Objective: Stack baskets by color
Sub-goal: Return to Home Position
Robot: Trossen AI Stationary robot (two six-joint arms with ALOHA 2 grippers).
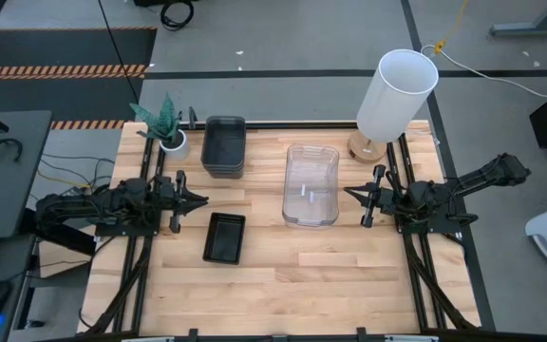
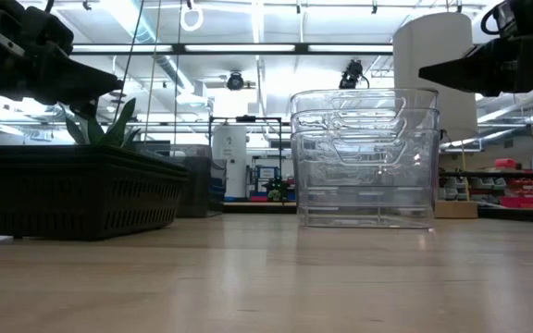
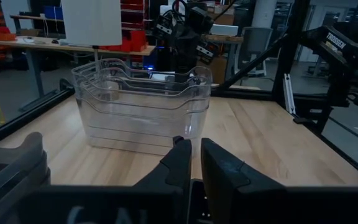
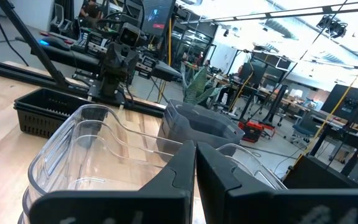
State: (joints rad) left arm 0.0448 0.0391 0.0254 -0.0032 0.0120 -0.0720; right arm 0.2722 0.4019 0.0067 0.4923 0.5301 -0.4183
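A nested stack of clear baskets (image 1: pixel 311 185) stands on its base at the table's middle right. A stack of smoky-grey baskets (image 1: pixel 224 145) sits at the far middle. Black basket (image 1: pixel 225 237) lies on its base nearer the front, left of the clear stack. My left gripper (image 1: pixel 204 200) hovers shut at the left, level, pointing toward the clear stack (image 3: pixel 142 112), with nothing in it. My right gripper (image 1: pixel 348 194) hovers shut at the right, pointing at the clear stack (image 4: pixel 86 155), also with nothing between its fingers (image 4: pixel 185 165).
A white cylindrical lamp (image 1: pixel 397 100) stands at the far right corner and a small potted plant (image 1: pixel 164 123) at the far left, beside the grey stack. Bare wood lies along the table's near edge (image 1: pixel 283 304).
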